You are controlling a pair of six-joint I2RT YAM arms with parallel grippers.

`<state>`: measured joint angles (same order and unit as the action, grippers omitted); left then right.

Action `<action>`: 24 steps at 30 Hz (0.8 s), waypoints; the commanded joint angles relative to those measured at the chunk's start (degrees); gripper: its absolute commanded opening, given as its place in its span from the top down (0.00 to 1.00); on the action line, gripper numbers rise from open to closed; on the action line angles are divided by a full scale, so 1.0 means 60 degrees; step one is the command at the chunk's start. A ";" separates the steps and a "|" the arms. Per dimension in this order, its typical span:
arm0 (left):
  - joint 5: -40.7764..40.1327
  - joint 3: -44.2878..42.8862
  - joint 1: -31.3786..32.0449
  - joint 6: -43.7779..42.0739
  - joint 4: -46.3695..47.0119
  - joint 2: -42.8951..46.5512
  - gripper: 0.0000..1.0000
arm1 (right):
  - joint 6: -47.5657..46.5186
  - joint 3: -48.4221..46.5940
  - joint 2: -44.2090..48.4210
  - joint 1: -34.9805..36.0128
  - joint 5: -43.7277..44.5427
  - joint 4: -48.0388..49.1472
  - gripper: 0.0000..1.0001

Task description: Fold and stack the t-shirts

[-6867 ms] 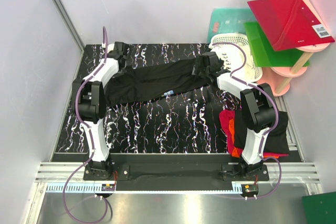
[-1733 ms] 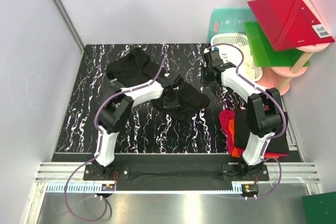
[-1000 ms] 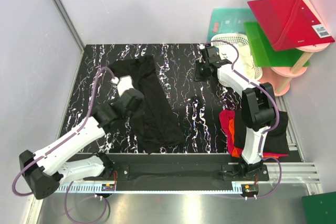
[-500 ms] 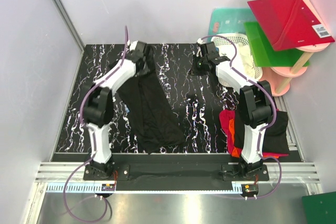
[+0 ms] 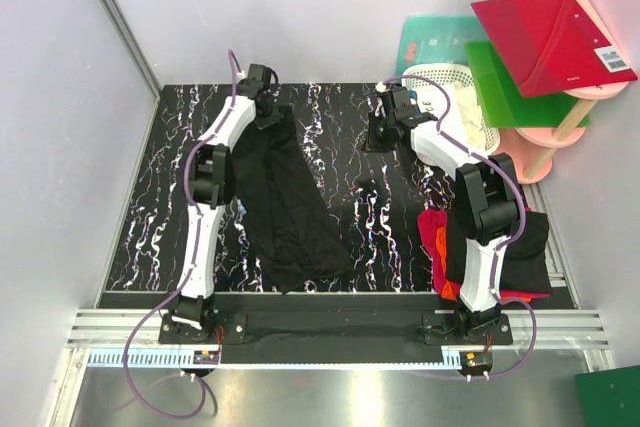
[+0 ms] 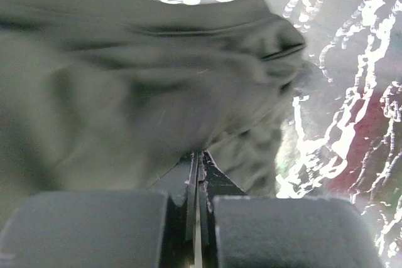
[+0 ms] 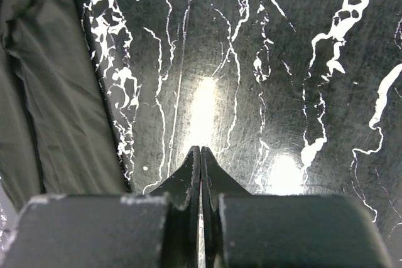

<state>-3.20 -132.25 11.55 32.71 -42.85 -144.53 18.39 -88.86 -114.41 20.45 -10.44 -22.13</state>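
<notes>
One black t-shirt [image 5: 290, 212], far end bunched against closed left hand [image 6: 198, 161]

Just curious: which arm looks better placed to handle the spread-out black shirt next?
Left, probably. The left end effector sits at the far end of the black t-shirt; the right end effector is over bare table.

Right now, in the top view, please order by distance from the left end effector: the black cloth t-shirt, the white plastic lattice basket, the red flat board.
1. Black cloth t-shirt: left side, touching the left end effector.
2. White plastic lattice basket: far right corner.
3. Red flat board: upper right, beyond the basket.
</notes>
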 commanded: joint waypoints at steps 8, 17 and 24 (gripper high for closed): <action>0.3360 -0.1177 0.1296 -0.0427 -0.0330 -0.1254 1.00 | -0.0268 0.0337 0.0816 -0.0039 0.0435 0.0305 1.00; 0.4021 -0.1134 0.2045 -0.0163 0.0579 -0.1065 1.00 | -0.0267 0.0644 0.0992 -0.0039 0.0552 0.0348 1.00; 0.2908 0.4450 0.1605 -0.0953 0.2991 0.4474 0.43 | -0.0254 0.2078 0.2730 -0.0024 0.0028 0.1210 0.97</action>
<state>17.85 -119.87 24.32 30.26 -34.41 -140.86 17.30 -81.17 -108.49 20.45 -8.08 -21.47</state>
